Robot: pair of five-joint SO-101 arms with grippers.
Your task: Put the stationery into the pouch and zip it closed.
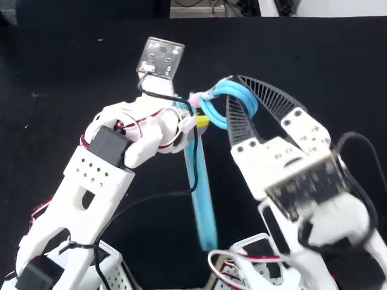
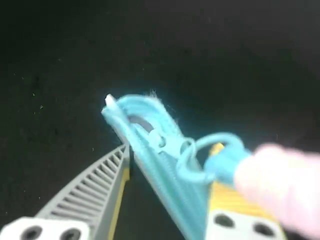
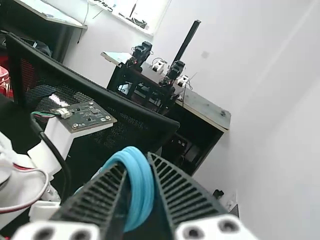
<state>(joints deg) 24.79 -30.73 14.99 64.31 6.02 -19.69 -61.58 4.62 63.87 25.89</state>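
Black bench [image 1: 314, 54]: it carries both arms and fills the frame of the high view.

Left arm [image 1: 91, 175], lower left of the high view: its tool [image 1: 198, 122] is closing on the upper end of the pouch, with one grey ribbed jaw and one yellow jaw on either side of the cloth.

Right arm [image 1: 302, 181], lower right: its tool [image 3: 136, 165] has its dark ribbed jaws pinched on the blue loop.

Pouch [image 1: 202, 193]: blue, seen edge-on at centre frame and held up off the bench between the two tools. How far the zip has run cannot be told.

Loop [image 1: 233, 96]: a blue cord at upper centre, which appears to hang from the zip slider.

Pink thing [image 1: 195, 96]: it sits just beside the loop and is too blurred to name.

Step in hand, as judged: drawing the zip shut. To do it well, the left tool should be clamped near the zip end so the cloth remains taut. The right tool should pull the loop straight along the line of teeth, not sideways or upward. Slack cloth would likely bunch ahead of the slider. The pink thing should be kept out of the teeth.

Writing: none is legible. The circuit board [image 1: 160, 58] at top centre bears marks too small to read.
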